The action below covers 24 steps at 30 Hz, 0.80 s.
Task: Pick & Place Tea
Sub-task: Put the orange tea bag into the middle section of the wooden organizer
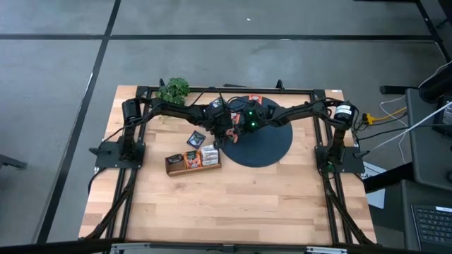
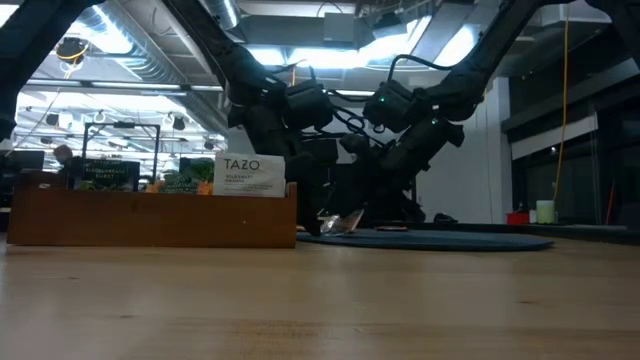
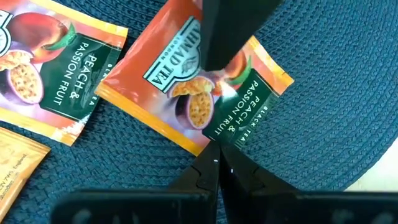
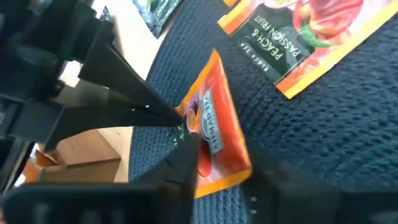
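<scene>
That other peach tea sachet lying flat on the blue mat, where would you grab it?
Probably by a crimped end edge, slanting down from above. The flat sachet lies flush on the mat, so only an edge offers purchase. The left gripper pinches the tilted sachet by its corner likewise; the right gripper is closing on it.

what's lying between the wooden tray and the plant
In the high view, one dark tea sachet lies on the bare table between the wooden tray and the plant.
</scene>
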Motion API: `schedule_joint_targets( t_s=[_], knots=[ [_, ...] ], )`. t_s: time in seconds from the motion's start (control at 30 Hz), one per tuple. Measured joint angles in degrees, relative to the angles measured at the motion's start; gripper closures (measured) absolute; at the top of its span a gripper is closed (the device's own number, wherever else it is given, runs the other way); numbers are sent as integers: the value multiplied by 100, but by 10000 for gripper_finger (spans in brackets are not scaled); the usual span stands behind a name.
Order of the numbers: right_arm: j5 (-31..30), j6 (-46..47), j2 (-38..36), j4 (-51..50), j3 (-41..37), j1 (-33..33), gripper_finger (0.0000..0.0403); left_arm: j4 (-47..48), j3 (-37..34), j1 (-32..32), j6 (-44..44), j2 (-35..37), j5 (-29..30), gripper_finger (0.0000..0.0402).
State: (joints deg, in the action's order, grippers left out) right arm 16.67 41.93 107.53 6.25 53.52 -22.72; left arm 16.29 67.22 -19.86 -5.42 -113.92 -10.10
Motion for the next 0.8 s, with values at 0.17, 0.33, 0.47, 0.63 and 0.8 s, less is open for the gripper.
schedule_joint_targets(
  t_s=[0.17, 0.33, 0.47, 0.63, 0.8],
  knots=[
    [22, -21, 0, 48, 2, 4, 387, 112, -31, -29, 12, 207, 169, 398],
    [15, -15, -45, 6, 3, 0, 383, 599, -33, -108, 78, 795, 283, 398],
    [0, -12, -267, -20, 0, 2, 392, 1158, -33, -213, 330, 1378, 230, 398],
    [-120, 97, -728, -92, 0, 0, 391, 1209, -28, -443, 1064, 2129, 195, 397],
    [-439, -22, -1350, -169, 0, 2, 392, 818, -232, -968, 2004, 2730, -244, 380]
  ],
)
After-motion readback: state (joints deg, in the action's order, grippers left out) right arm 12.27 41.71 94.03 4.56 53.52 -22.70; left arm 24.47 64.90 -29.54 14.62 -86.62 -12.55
